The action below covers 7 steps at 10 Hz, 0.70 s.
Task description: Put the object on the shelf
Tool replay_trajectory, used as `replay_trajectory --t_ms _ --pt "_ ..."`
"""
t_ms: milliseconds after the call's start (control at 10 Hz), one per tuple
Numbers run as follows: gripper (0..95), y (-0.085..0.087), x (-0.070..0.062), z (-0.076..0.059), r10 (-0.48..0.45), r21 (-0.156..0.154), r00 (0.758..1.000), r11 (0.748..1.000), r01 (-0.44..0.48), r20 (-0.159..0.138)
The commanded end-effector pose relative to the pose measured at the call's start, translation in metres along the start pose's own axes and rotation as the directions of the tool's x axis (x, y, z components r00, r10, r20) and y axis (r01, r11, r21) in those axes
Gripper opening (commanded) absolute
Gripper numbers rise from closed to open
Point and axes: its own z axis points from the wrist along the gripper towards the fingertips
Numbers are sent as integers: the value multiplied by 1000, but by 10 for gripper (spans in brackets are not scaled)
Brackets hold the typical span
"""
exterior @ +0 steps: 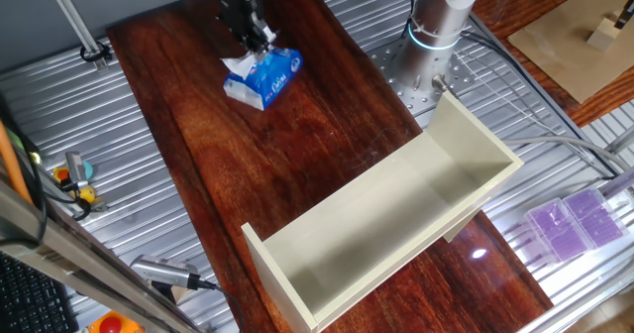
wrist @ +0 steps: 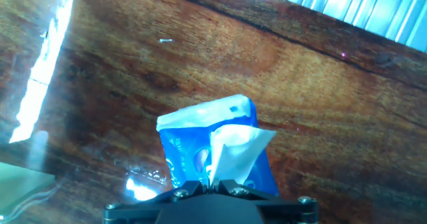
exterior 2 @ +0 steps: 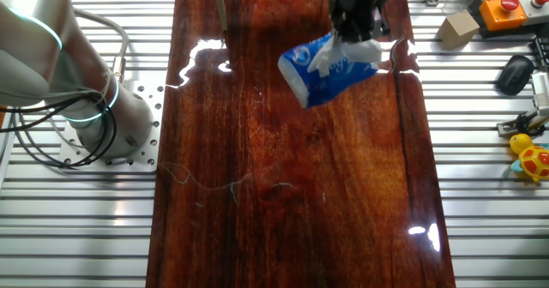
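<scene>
The object, a blue-and-white tissue pack (exterior: 263, 77), hangs tilted well above the dark wooden table near its far end. It also shows in the other fixed view (exterior 2: 326, 69) and in the hand view (wrist: 213, 147). My gripper (exterior: 256, 38) is shut on the white tissue sticking out of the pack's top, and its fingers meet on the tissue in the hand view (wrist: 215, 182). The shelf (exterior: 396, 214), a long cream open unit, lies on the table nearer the camera, well apart from the pack. The shelf is out of the other fixed view.
The arm's base (exterior: 441, 26) stands right of the table on the ribbed metal bench. Purple boxes (exterior: 575, 222) lie at the right edge. Tools and a yellow toy (exterior 2: 532, 155) sit beside the table. A wooden block (exterior 2: 459, 27) and a red button box (exterior 2: 502, 9) are nearby.
</scene>
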Motion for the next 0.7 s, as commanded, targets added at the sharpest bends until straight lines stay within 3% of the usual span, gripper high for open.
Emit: replay_trajectory --t_ms 100,700 --pt "0 2 0 -8 6 -1 1000 1000 -6 -2" --pt "0 13 6 -30 15 2 1000 1000 -15 -4"
